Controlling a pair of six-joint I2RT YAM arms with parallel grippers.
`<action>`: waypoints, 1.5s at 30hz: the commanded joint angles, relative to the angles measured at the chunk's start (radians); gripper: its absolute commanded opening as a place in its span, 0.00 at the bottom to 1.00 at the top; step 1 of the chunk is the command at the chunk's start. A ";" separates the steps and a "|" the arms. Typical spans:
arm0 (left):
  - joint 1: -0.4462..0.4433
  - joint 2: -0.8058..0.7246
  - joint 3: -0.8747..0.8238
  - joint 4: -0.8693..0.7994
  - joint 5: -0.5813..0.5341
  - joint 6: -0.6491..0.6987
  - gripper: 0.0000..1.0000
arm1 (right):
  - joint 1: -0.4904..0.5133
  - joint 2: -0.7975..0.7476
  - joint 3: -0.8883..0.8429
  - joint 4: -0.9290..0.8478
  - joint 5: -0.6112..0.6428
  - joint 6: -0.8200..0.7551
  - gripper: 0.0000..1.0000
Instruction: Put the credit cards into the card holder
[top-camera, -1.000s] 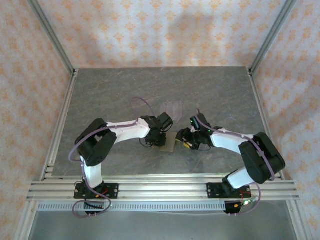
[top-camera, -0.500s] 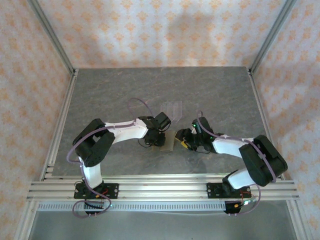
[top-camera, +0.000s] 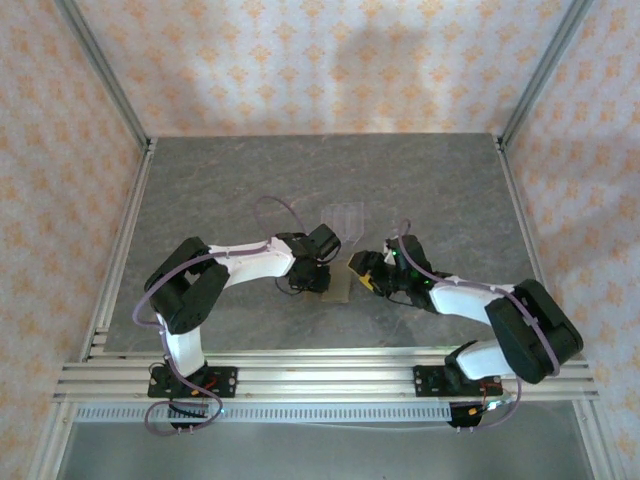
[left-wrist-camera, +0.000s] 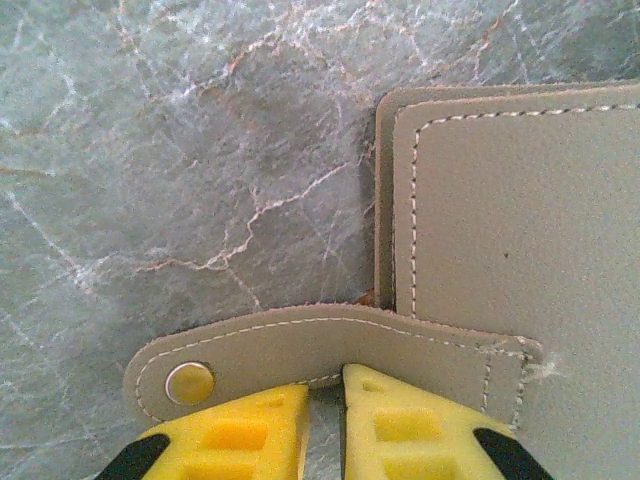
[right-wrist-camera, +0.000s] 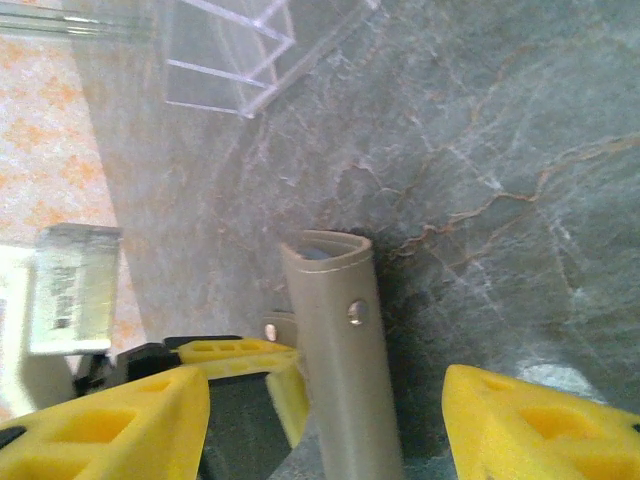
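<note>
Olive-brown leather with pale stitching, the card holder (top-camera: 338, 285) lies on the grey marbled bench (top-camera: 220, 190). Its closing strap (left-wrist-camera: 330, 345) sticks out from its left edge and ends in a pale snap stud (left-wrist-camera: 189, 382).

The left tool (left-wrist-camera: 325, 385) sits at the card holder's left side. Its yellow fingers (left-wrist-camera: 430, 430) are drawn almost together, leaving a narrow slit, and their tips are up against the strap's near edge. The left wrist view does not settle whether the strap is actually clamped.

The right tool (right-wrist-camera: 325, 400) is at the card holder's right side with its fingers spread wide. One finger stands on either flank of the card holder, and there is clear space between each finger and the leather, so it grips nothing. Seen from this wrist, the card holder appears edge-on as a narrow strip with a rounded far end and a small metal stud on its face.

A clear slotted rack (right-wrist-camera: 240, 60) stands just beyond the card holder, apart from it.
</note>
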 joint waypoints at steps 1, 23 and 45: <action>0.009 0.102 -0.056 0.000 -0.021 -0.006 0.16 | 0.027 0.058 0.045 0.022 -0.032 -0.043 0.61; 0.097 -0.168 -0.132 -0.044 0.023 0.008 0.25 | 0.135 -0.127 0.457 -1.044 0.612 -0.352 0.00; 0.342 -0.579 -0.310 -0.275 -0.127 -0.125 0.38 | 0.518 0.456 0.889 -1.251 0.783 -0.343 0.38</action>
